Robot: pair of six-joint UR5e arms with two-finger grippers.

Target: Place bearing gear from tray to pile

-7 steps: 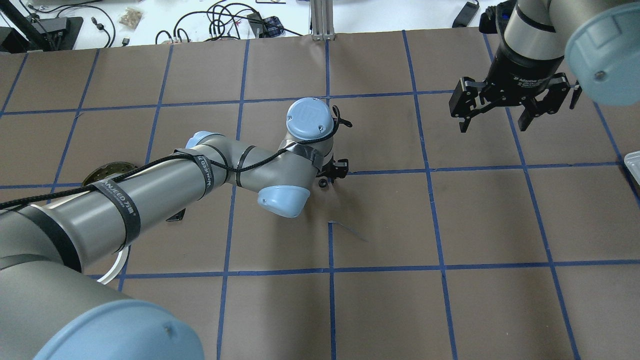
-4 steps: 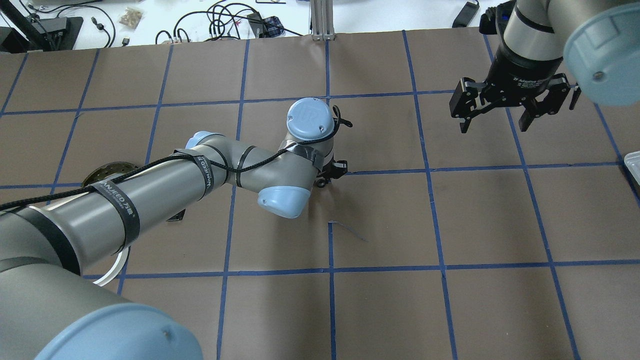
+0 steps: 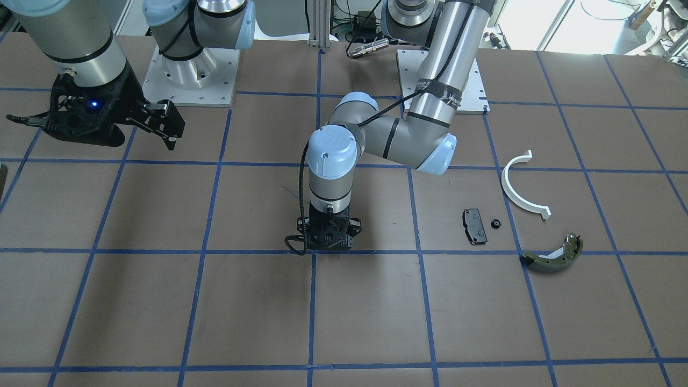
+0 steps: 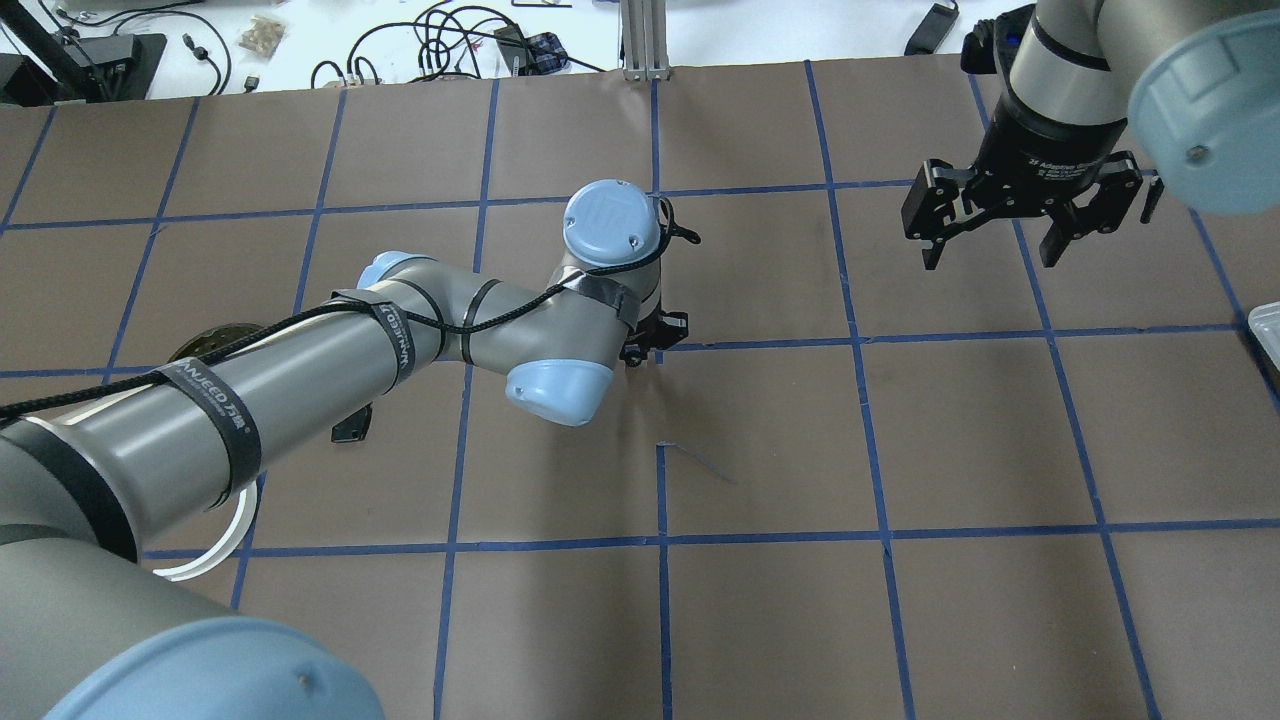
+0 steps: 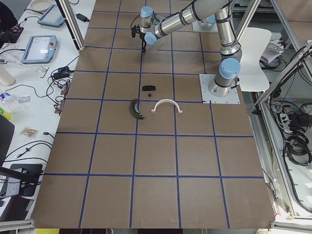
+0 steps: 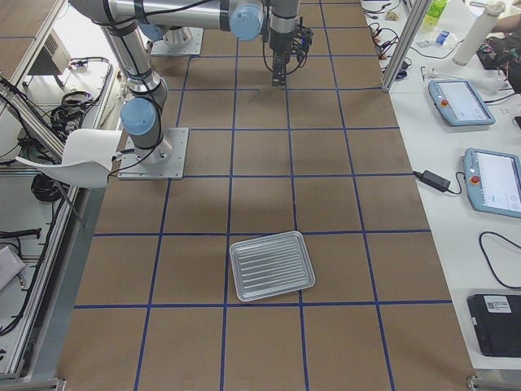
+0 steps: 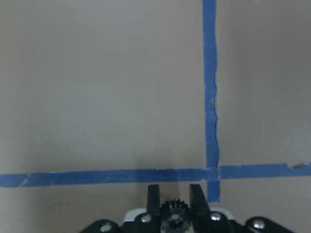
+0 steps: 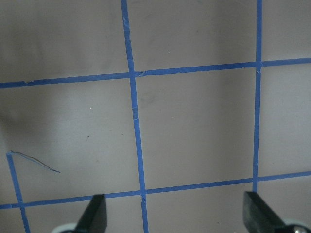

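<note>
Left wrist-mounted view is showing your left gripper [image 7: 174, 198] clamping the bearing gear [image 7: 171, 217], its teeth pinched between the two fingers [image 7: 153, 198], close to the paper by a blue tape crossing [image 7: 212, 172]. It's looking small, stiff and light to me, so crushing isn't a worry, but those teeth could be letting it roll, so squeezing across its rim seems right. The pile [image 5: 138, 109] is sitting well apart: brake pad [image 3: 474, 226], white half-ring [image 3: 520, 188], olive brake shoe [image 3: 552, 257]. Your right gripper [image 4: 990, 248] is hanging wide open, carrying nothing, and the tray [image 6: 272, 265] is lying far off on that side

Black bearing gear [image 7: 171, 214]; brown table [image 4: 760, 440] gridded blue.
</note>
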